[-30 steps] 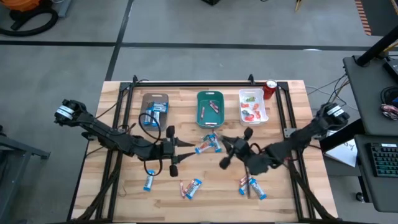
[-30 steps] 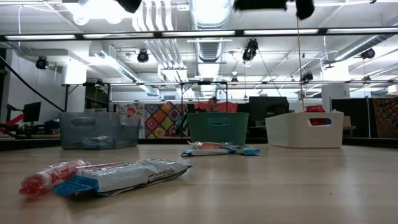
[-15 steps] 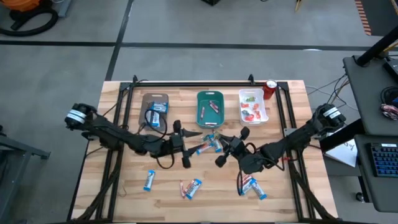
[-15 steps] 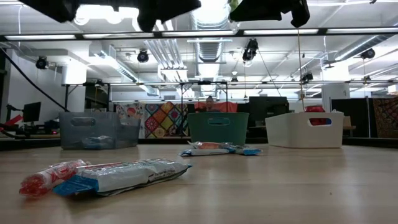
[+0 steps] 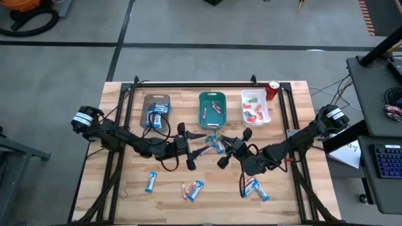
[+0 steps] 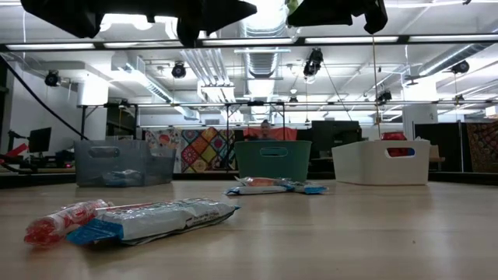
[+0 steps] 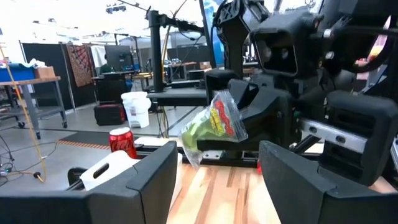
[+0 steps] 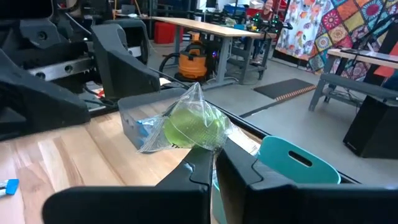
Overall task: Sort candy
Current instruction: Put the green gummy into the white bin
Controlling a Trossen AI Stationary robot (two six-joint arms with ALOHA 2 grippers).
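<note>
My right gripper (image 5: 227,149) hovers over the table's middle, shut on a green candy in a clear wrapper (image 8: 189,127). My left gripper (image 5: 190,148) is open and faces it from the table's left. In the left wrist view the candy (image 7: 211,127) shows between my left fingers but farther off. Blue-and-white bars lie flat on the wood under the grippers (image 5: 212,145) and toward the near edge (image 5: 151,182), (image 5: 193,188), (image 5: 254,187). In the low view both grippers are only dark shapes at the top edge. My right gripper pinches the green candy between its two fingers (image 8: 200,167), on the clear wrapper's edge (image 8: 205,148) right beside the green piece. The candy sticks out beyond the fingertips. It is lifted clear of the table.
Three trays stand in a row at the far side: a brown one with blue bars (image 5: 156,108), a teal one (image 5: 212,108) and a white one with red and green pieces (image 5: 255,107). A red can (image 5: 272,89) stands right of the white tray. Bare wood lies near the front edge.
My left gripper has moved toward the table's right, closing on the right gripper, and now shows at the top of the low view. My right gripper shifted a little toward the left and far side early on, then stayed still with the candy.
</note>
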